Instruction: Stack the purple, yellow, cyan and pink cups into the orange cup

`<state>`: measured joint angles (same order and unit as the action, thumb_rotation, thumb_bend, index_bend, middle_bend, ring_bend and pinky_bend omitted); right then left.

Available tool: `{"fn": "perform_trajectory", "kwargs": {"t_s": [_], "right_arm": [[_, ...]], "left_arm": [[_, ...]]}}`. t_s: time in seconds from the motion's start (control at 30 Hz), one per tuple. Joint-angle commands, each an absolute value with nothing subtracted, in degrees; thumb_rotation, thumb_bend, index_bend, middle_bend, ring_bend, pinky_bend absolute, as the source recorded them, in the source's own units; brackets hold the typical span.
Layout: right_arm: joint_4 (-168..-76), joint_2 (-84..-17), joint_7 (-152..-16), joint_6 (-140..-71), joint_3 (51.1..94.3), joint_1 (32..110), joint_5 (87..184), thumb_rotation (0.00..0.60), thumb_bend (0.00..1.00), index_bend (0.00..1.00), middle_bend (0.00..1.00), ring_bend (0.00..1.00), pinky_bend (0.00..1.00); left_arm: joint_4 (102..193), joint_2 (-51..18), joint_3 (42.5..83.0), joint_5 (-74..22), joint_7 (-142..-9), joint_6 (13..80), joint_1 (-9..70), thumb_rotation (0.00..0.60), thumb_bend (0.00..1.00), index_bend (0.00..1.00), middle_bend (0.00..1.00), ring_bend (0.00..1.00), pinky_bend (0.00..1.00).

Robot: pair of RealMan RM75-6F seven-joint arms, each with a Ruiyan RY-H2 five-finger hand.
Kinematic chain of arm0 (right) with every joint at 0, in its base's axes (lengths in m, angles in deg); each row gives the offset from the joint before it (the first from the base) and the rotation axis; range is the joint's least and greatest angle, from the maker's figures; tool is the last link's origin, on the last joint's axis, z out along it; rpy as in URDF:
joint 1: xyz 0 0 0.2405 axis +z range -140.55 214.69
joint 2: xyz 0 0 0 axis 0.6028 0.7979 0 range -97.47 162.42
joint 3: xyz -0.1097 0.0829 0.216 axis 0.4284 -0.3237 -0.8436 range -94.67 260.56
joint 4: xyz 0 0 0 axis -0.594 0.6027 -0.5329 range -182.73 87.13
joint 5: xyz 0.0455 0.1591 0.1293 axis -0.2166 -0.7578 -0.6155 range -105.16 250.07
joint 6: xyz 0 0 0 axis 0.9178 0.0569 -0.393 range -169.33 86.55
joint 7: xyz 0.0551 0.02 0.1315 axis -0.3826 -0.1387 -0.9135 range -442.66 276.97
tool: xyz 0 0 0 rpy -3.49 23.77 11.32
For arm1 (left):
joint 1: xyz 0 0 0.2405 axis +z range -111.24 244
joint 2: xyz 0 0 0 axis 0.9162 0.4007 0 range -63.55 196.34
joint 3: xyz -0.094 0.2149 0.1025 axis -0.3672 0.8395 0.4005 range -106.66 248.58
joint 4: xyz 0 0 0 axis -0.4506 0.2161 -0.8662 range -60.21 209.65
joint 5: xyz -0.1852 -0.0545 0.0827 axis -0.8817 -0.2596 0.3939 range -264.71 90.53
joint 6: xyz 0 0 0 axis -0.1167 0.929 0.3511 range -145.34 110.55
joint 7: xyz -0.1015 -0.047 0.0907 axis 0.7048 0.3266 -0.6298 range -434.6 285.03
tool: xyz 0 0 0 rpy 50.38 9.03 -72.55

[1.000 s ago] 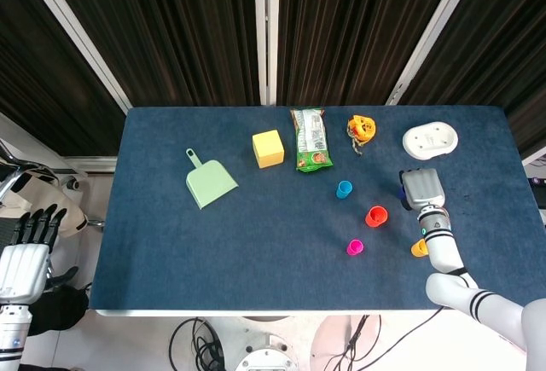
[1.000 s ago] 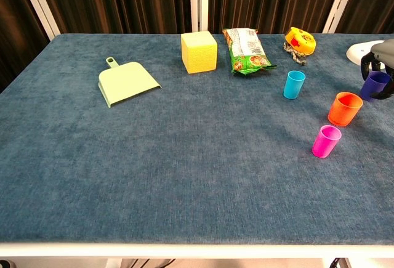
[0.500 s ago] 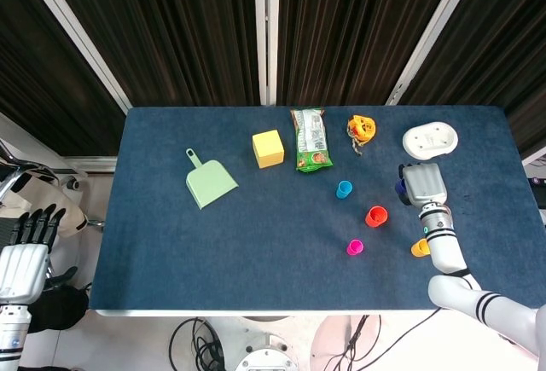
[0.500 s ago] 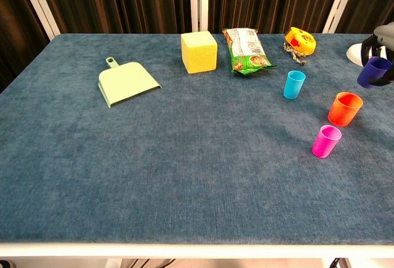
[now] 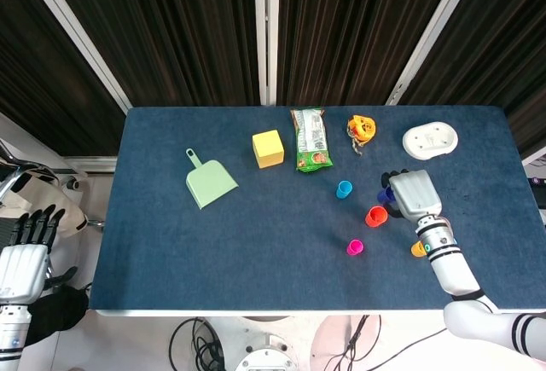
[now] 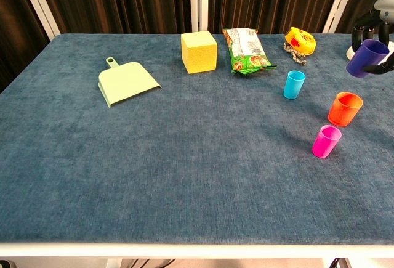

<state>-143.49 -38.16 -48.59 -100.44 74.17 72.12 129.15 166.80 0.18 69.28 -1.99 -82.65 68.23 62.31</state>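
Observation:
My right hand holds the purple cup lifted off the table, just above and behind the orange cup. The pink cup stands in front of the orange one, and the cyan cup stands to its far left. The yellow cup shows only in the head view, partly hidden behind my right forearm. My left hand hangs off the table's left side, fingers apart, holding nothing.
Along the back of the blue table lie a green dustpan, a yellow block, a green snack bag, an orange-yellow toy and a white dish.
My right hand has lifted the purple cup off the table and carried it left, toward the orange cup. The left hand has not moved.

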Motion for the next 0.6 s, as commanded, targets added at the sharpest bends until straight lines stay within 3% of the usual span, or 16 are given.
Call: {"fn": "perform_trajectory", "kwargs": {"t_s": [0.03,0.6], "right_arm": [[-144.56,-37.91,-46.72,-100.31,75.59,72.17,128.26,0.600,0.23,0.52,0.51,0.47,0.61],[-144.07,-40.22,-42.67,-99.23,77.92,74.62,124.39,0.600,0.23,0.52,0.51,0.46,0.61]], "left_arm": [[166.78,0.26,69.35,-1.86,-82.46,68.41,62.43,0.600,0.06,0.03,0.00,0.00,0.00],[166.80,0.51,68.96,-1.75,-81.78,68.21,62.09,0.600,0.06,0.03,0.00,0.00,0.00]]}}
